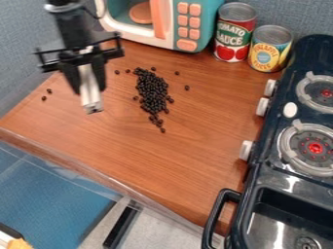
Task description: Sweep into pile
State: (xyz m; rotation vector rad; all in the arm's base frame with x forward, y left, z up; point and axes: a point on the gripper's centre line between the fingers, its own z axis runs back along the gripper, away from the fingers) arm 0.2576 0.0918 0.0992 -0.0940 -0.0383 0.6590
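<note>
At the near right, a black handle (214, 216) curves out from the sink (253, 221), which joins the stove (265, 168). The stove runs up the right side, with two burners on top and white knobs along its left flank. At the lower left, blue matter (48, 194) lies below the counter (185, 160), past a clear strip (98, 170) along the counter's near edge. The beans (153, 92) lie on the wood, left of the counter's middle toward the back, in a long, narrow heap that thins to a trail at its near end. A few stray beans sit apart on either side, two of them well off to the left near the counter's edge. The gripper (89, 88) hangs left of the heap, pointing down, its fingers closed around a pale tool (91, 99). Farther back, two cans (234, 34) stand beside the stove, and a teal and white microwave (207, 17) stands left of them, before the gray wall (286, 12).
</note>
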